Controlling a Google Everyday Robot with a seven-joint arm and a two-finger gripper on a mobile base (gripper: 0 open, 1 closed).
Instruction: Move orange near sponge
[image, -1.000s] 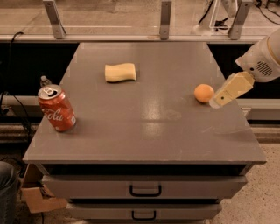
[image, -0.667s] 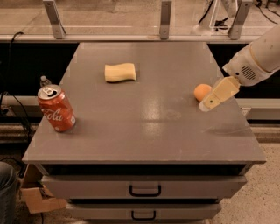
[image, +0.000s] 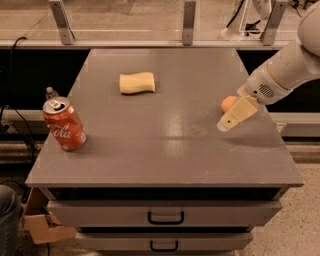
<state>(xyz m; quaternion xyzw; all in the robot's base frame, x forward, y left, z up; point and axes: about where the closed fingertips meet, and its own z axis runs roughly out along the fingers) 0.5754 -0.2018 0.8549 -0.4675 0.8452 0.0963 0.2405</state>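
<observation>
The orange (image: 228, 103) is a small round fruit on the right side of the grey table top (image: 170, 145). My gripper (image: 228, 121) reaches in from the right on a white arm, hangs low just in front of and right of the orange, and covers part of it. The sponge (image: 137, 82) is a pale yellow block with wavy edges at the back middle of the table, well to the left of the orange.
A red soda can (image: 64, 124) stands upright near the table's left edge. Drawers with handles (image: 165, 217) sit under the top. Metal rail posts (image: 188, 22) line the back edge. A cardboard box (image: 42, 227) lies on the floor at the lower left.
My gripper has moved left and slightly down toward the orange, from beside it to partly overlapping it. The orange, sponge and can have not moved.
</observation>
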